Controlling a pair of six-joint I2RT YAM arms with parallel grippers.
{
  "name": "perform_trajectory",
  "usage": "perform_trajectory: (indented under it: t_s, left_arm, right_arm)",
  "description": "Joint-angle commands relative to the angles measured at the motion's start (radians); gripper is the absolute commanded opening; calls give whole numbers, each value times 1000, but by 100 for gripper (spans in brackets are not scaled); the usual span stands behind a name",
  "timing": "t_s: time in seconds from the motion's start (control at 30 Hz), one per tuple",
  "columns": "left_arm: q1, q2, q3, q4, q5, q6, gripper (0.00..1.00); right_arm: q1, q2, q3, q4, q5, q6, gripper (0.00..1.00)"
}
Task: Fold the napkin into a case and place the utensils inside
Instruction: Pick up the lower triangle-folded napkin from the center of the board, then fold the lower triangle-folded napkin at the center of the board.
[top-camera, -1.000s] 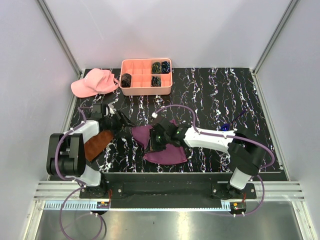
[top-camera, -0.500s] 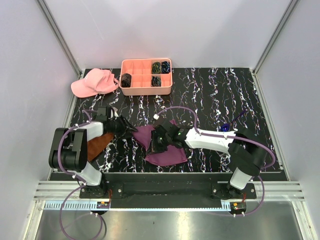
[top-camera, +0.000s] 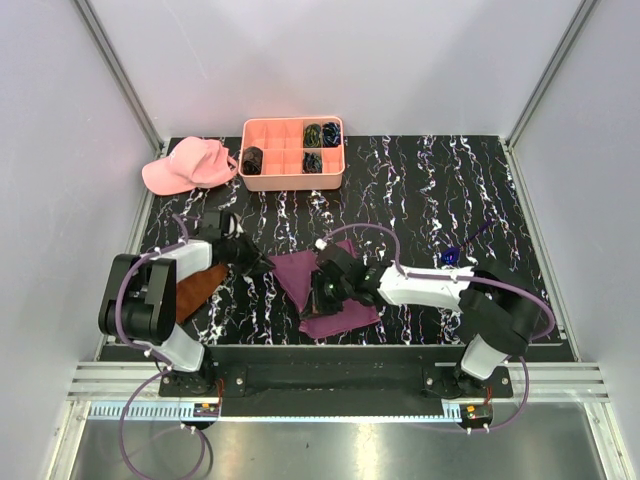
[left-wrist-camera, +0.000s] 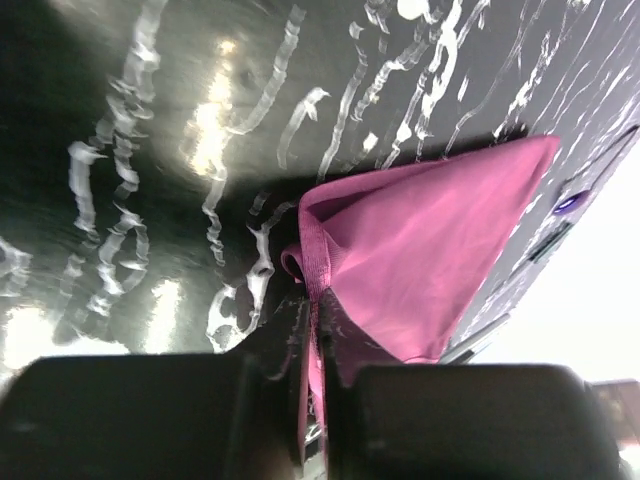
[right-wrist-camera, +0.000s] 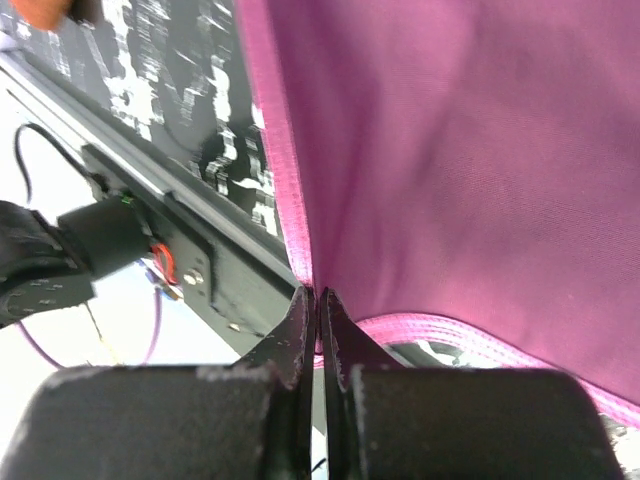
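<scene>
Claw left (left-wrist-camera: 315, 350) pinched shut on napkin (left-wrist-camera: 420, 250) hem | claw right (right-wrist-camera: 318, 300) pinched shut on napkin hem

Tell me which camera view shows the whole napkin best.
The top view: only there the napkin shows nearly its full outline. The left wrist view shows one folded corner; the right wrist view shows only a close patch and hem.

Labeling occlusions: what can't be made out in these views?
- Top view: napkin middle hidden under right hand; fold shape unclear.
- Top view: bluish item by right arm too small to identify.
- Right wrist view: napkin cut off by top and right edges.
- Left wrist view: napkin's near end hidden inside left hand.
</scene>
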Motion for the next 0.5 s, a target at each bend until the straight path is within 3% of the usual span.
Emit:
perform_trajectory:
  t_s: [0.0, 0.27, 0.47]
  left_arm:
    - [-60, -66, 98, -75, -140, 37, 0]
    - [-195, -117, 204, -250, -425, 11, 0]
    - [-205, -128, 245, -310, -490, 16, 0]
  right_arm:
    - [-4, -28, -88, 80, -90, 11, 0]
    - [-3, -30, -185, 288, -229, 45, 0]
    - [15, 24, -134, 315, -248, 48, 0]
